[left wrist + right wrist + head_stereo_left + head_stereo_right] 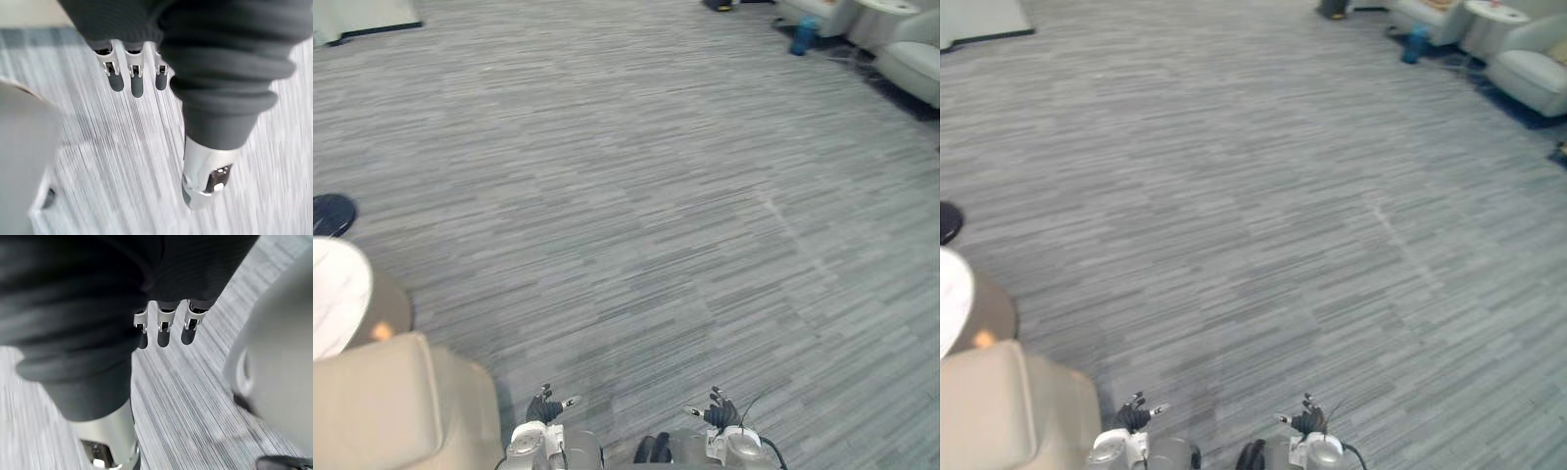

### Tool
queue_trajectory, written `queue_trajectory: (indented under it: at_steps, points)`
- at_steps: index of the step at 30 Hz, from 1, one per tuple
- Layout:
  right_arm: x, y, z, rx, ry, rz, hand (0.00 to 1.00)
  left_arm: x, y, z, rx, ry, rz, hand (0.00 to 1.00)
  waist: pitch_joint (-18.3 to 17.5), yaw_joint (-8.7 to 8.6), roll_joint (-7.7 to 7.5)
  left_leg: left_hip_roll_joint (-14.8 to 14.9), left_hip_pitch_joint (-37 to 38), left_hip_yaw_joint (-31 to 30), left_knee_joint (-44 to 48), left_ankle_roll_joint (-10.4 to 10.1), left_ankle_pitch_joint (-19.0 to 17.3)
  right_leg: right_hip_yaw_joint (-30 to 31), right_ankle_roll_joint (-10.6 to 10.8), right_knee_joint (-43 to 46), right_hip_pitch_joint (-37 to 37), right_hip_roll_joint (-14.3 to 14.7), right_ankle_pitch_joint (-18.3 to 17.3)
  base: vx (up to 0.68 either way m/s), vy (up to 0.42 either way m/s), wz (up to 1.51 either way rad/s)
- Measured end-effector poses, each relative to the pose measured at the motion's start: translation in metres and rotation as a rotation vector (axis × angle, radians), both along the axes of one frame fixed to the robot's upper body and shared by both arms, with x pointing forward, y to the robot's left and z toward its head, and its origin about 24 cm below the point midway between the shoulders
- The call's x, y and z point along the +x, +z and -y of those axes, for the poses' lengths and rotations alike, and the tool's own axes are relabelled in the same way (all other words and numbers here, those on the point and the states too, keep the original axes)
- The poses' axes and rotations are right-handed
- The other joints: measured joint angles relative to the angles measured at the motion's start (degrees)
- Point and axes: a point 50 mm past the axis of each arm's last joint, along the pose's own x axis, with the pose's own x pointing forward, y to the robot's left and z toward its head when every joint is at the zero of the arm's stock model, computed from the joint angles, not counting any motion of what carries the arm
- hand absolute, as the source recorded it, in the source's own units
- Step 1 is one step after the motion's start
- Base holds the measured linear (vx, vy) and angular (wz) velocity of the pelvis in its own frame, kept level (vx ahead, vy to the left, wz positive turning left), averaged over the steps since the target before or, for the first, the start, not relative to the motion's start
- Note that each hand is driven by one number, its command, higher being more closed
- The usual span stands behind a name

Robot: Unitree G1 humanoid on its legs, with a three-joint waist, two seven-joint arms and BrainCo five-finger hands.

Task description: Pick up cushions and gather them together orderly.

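both arms hang low, wrists under dark ribbed covers. the left hand (546, 406) hangs just beside the beige cushion (396, 406), off its right edge and not touching it. the right hand (721, 415) hangs farther from the cushion on that same side. in the left wrist view the fingers (137, 85) point straight down in a tidy row, the thumb (203, 178) standing apart, and nothing is between them. in the right wrist view the fingers (164, 333) are likewise straight and loose and hold nothing. both hands hang above bare carpet (656, 196).

the beige cushion is a thick padded block with a smooth matte cover, a rounded corner and soft edges; i cannot tell whether it is loose or part of a seat. touching its far side is a tan rounded shape (391, 311) with a flat, round white marbled tabletop on it. just past those sits a black glossy rounded object (333, 211).

the carpet spreads away from the cushion in flat grey tiles of fine streaks. well apart from the cushion, across the floor, stand pale upholstered armchairs (1533, 69), a small round white table (1496, 10) and a blue object (803, 35).
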Motion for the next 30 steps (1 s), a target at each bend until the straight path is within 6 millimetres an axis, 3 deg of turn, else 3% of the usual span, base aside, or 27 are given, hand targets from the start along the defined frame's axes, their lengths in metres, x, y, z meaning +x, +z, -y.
queue_trajectory:
  at_steps: [1,2,4,6,7,8,9,10,11,12,14,15,16,17,18,19,21,22,23,25,26,27,28,30]
  points:
    - [0.000,-0.001,0.002,-0.006,-0.001,-0.010,0.00,0.000,0.000,0.000,0.004,-0.014,-0.006,0.00,0.0,-0.26,0.07,1.0,1.5,2.0,-1.4,-0.9,-0.1,-2.8,-0.1,-1.5,-0.3,-0.8,3.9,0.30,-0.162,-0.96]
    - [-0.001,-0.002,0.004,-0.009,-0.001,-0.018,0.00,0.000,-0.001,0.001,0.005,-0.020,-0.012,0.00,0.1,-0.50,0.11,1.3,2.3,2.6,-2.4,-1.4,0.2,-4.6,-0.9,-1.7,-0.3,-0.7,4.9,0.30,-0.190,-0.77]
    - [-0.004,-0.002,0.010,-0.022,-0.014,-0.027,0.00,0.005,0.000,0.003,0.007,-0.039,-0.010,0.00,0.1,-1.66,0.24,1.8,4.3,2.1,-5.9,-3.8,1.7,-4.4,-3.2,-0.9,-0.3,0.7,4.0,0.29,-0.189,-0.45]
    - [-0.004,-0.002,0.023,-0.036,-0.064,-0.027,0.00,0.009,-0.001,0.012,-0.004,-0.073,-0.016,0.00,0.6,-3.05,2.19,3.1,6.3,2.1,-5.5,-4.0,1.8,-3.1,-4.2,-0.1,0.6,2.9,1.8,0.32,-0.206,-0.45]
    - [-0.007,-0.003,0.025,-0.035,-0.079,-0.034,0.00,0.010,0.000,0.013,-0.005,-0.075,-0.011,0.00,0.5,-3.06,2.32,4.0,5.4,2.0,-1.6,-4.1,1.7,-2.2,-4.3,-1.3,1.7,4.1,1.5,0.28,-0.212,-0.54]
    - [-0.012,-0.004,0.026,-0.031,-0.093,-0.044,0.00,0.011,0.000,0.013,-0.006,-0.071,-0.009,0.00,0.6,-3.10,2.56,6.2,1.6,0.2,10.8,-4.3,1.9,-0.9,-4.4,-4.4,4.7,6.4,1.5,0.34,-0.249,-0.63]
    - [-0.012,-0.004,0.028,-0.027,-0.105,-0.043,0.00,0.008,-0.001,0.014,-0.015,-0.060,-0.014,0.00,1.2,-2.61,3.79,8.6,-3.7,-3.7,25.4,-2.6,4.0,0.8,-4.9,-7.4,8.4,9.1,1.6,0.23,-0.168,-0.83]
    - [-0.012,-0.004,0.030,-0.034,-0.104,-0.043,0.00,0.004,-0.003,0.016,-0.026,-0.048,-0.022,0.00,1.4,-2.21,4.75,9.2,-7.1,-6.6,34.4,-0.8,4.2,2.6,-5.4,-8.4,10.3,10.7,1.2,0.27,-0.057,-1.22]
    - [-0.009,-0.002,0.032,-0.041,-0.102,-0.038,0.00,0.005,-0.001,0.015,-0.029,-0.030,-0.002,0.00,1.3,-1.09,5.62,8.0,-11.5,-9.5,41.6,-1.5,1.5,5.5,-6.6,-8.9,12.2,12.0,0.4,0.29,0.042,-1.46]
    - [-0.008,-0.003,0.031,-0.039,-0.100,-0.046,0.00,0.002,-0.001,0.013,-0.023,-0.027,-0.004,0.00,1.7,-0.10,5.40,5.8,-14.4,-10.4,41.7,-1.2,-0.3,8.5,-6.5,-9.6,13.8,12.1,0.5,0.41,0.072,-1.59]
    - [-0.008,-0.004,0.030,-0.038,-0.096,-0.055,0.00,0.006,0.002,0.013,-0.027,-0.018,0.027,0.00,2.1,1.19,4.80,2.0,-17.7,-10.7,33.9,-0.9,-1.7,12.8,-6.2,-10.7,15.7,11.3,0.2,0.31,0.100,-1.27]
    - [-0.007,-0.004,0.030,-0.039,-0.092,-0.052,0.00,0.007,0.004,0.013,-0.029,-0.013,0.042,0.00,2.1,1.93,4.62,-1.5,-19.1,-11.9,21.7,-1.1,-1.0,16.0,-5.0,-11.4,16.3,10.0,-0.7,0.23,0.132,-1.14]
    - [-0.006,-0.003,0.031,-0.042,-0.091,-0.049,0.00,0.006,0.003,0.014,-0.033,-0.010,0.043,0.00,2.2,2.00,4.81,-3.1,-19.5,-12.7,13.9,-1.0,0.5,17.7,-4.2,-11.6,16.8,9.7,-1.4,0.31,0.203,-1.17]
    - [-0.006,-0.003,0.031,-0.044,-0.089,-0.048,0.00,0.006,0.003,0.015,-0.041,-0.002,0.042,0.00,2.2,2.15,5.56,-3.9,-19.8,-14.3,7.7,-2.1,5.4,19.5,-3.1,-12.1,18.0,9.2,-2.1,0.39,0.228,-1.12]
    - [-0.009,-0.004,0.028,-0.043,-0.069,-0.058,0.00,0.002,0.002,0.014,-0.044,0.014,0.036,0.00,1.6,3.41,5.04,-5.3,-17.4,-13.2,3.4,-1.8,10.7,22.4,-2.1,-13.2,19.6,8.1,-2.6,0.55,0.215,-0.91]
    - [-0.008,-0.004,0.025,-0.038,-0.051,-0.056,0.00,0.002,0.002,0.013,-0.042,0.017,0.036,0.00,1.1,3.45,3.85,-6.4,-16.6,-11.8,2.6,-2.0,10.0,24.4,-1.8,-14.5,20.3,6.9,-2.4,0.53,0.142,-0.61]
    - [-0.005,-0.003,0.026,-0.039,-0.051,-0.047,0.00,0.004,0.003,0.010,-0.049,0.042,0.045,0.00,1.4,3.59,3.63,-6.6,-19.4,-9.7,11.2,1.6,8.5,25.2,-0.5,-17.1,22.6,5.7,0.6,0.51,0.149,-0.07]
    - [-0.001,-0.002,0.024,-0.033,-0.048,-0.036,0.00,0.004,0.004,0.007,-0.052,0.064,0.056,0.00,1.1,3.76,2.79,-8.0,-21.5,-9.3,13.6,3.3,6.6,25.9,0.8,-15.6,23.2,4.6,-0.4,0.44,0.176,-0.03]
    - [-0.006,-0.003,0.023,-0.030,-0.052,-0.046,0.00,0.000,0.002,0.009,-0.058,0.062,0.046,0.00,0.1,3.77,3.21,-8.3,-19.8,-10.3,9.1,4.2,7.3,26.2,2.0,-13.2,22.8,4.8,-1.3,0.40,0.162,-0.11]
    - [-0.008,-0.004,0.023,-0.022,-0.052,-0.046,0.00,-0.004,0.000,0.006,-0.057,0.064,0.028,0.00,-0.6,3.77,2.19,-9.3,-16.2,-9.4,8.2,4.3,3.4,28.5,7.2,7.1,16.0,3.5,-5.8,0.42,0.110,-0.22]
    - [-0.008,-0.004,0.021,-0.016,-0.052,-0.047,0.00,-0.003,0.001,0.006,-0.054,0.054,0.028,0.00,-0.3,3.54,1.68,-9.5,-14.4,-9.3,8.2,4.5,2.1,29.4,11.0,17.1,12.1,3.0,-4.3,0.39,0.071,-0.09]
    - [-0.011,-0.006,0.017,-0.003,-0.052,-0.055,0.00,-0.001,0.001,0.003,-0.036,0.024,0.023,0.00,0.4,3.26,0.93,-10.4,-11.0,-10.3,7.8,4.6,0.5,29.0,12.9,30.4,7.0,1.8,-3.5,0.34,0.044,0.07]
    - [-0.014,-0.007,0.016,0.002,-0.053,-0.062,0.00,-0.002,0.001,0.002,-0.026,0.003,0.012,0.00,0.6,2.79,0.60,-10.7,-8.8,-10.6,7.2,4.7,-0.2,27.8,11.9,35.1,5.2,0.9,-3.8,0.47,0.014,0.22]
    - [-0.020,-0.008,0.021,-0.006,-0.068,-0.070,0.00,-0.004,-0.001,0.001,-0.013,-0.022,-0.011,0.00,0.6,1.66,0.05,-10.8,-0.2,-11.5,2.5,5.5,-1.5,20.9,5.4,36.2,0.6,-2.0,-7.0,0.54,-0.014,0.23]
